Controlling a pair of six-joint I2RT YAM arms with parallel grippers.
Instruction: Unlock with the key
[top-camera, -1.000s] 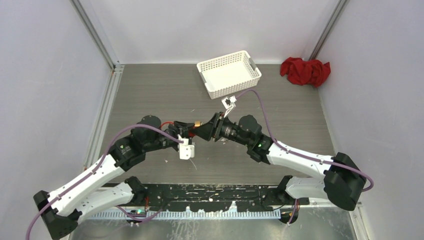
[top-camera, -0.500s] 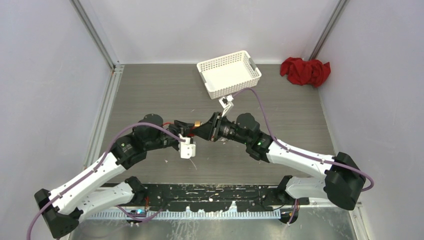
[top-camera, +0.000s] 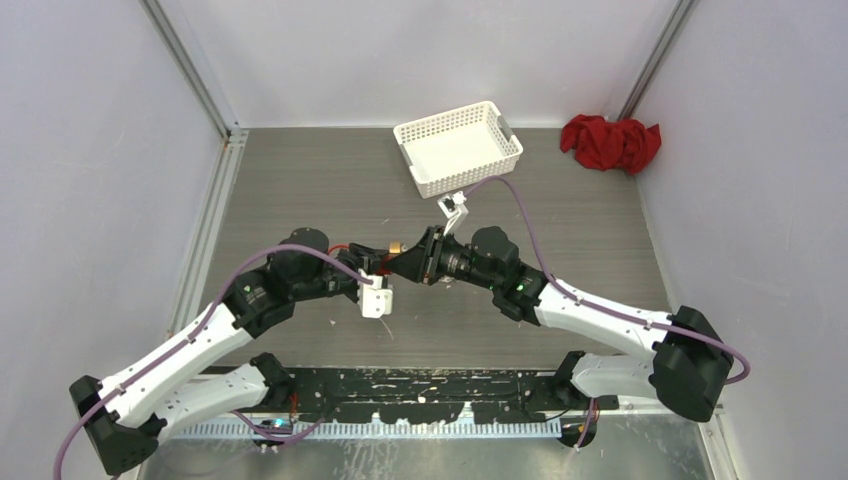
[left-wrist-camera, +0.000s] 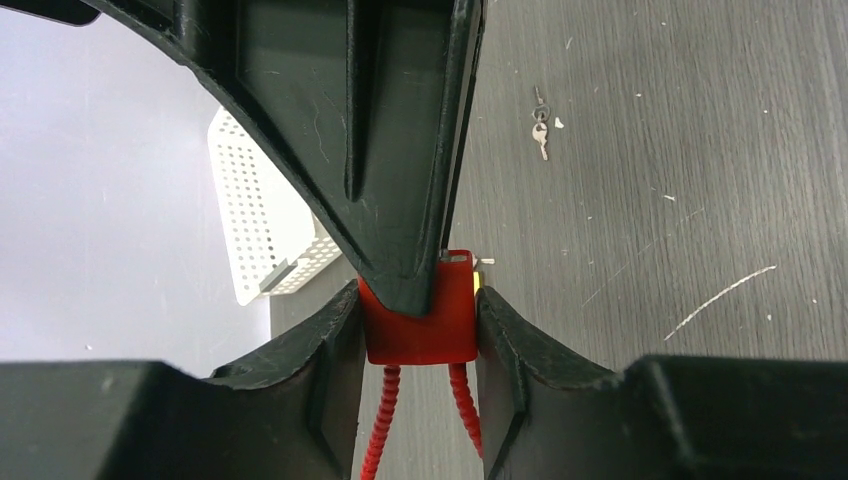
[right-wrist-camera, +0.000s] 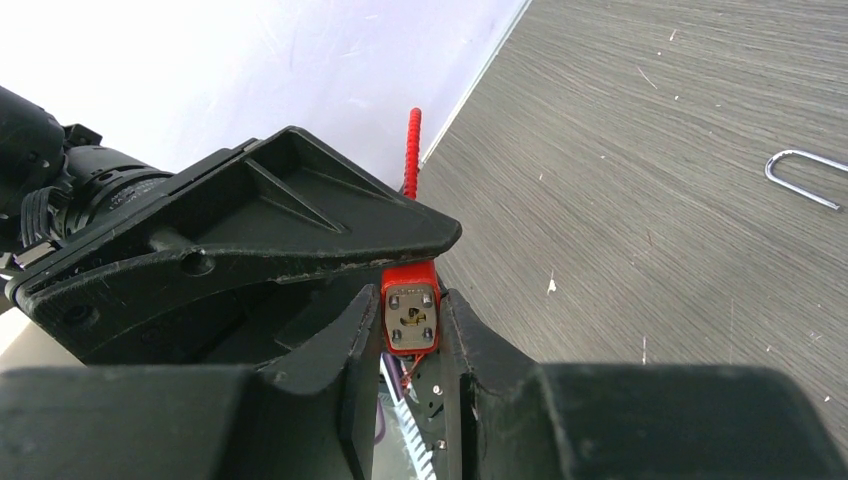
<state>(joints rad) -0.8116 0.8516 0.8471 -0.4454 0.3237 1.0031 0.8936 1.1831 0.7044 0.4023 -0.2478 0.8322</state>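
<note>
The red lock (left-wrist-camera: 425, 340) is held up above the tabletop (top-camera: 300, 190), between the two arms, and is gripped from both sides at once. The left claw (left-wrist-camera: 418, 310) is pinched across the sides of its body, with the red cable (left-wrist-camera: 378, 420) hanging down between the fingers. The right claw (right-wrist-camera: 411, 305) is pinched on the same body from the opposite direction, so that the end plate with the keyhole (right-wrist-camera: 412, 318) is turned toward the right wrist. The double grip is judged to steady the lock and keep the keyhole exposed.

The key (left-wrist-camera: 540, 132) is seen lying flat on the tabletop, well apart from the lock and held by neither claw. Since both claws are occupied, one is judged to have to be freed before the key can be fetched.

A white basket (top-camera: 468, 180) is set at the far side and a red cloth (top-camera: 610, 142) lies in the far right corner, both well apart. A bent wire loop (right-wrist-camera: 805, 178) lies on the tabletop; nothing is seen blocking the key.
</note>
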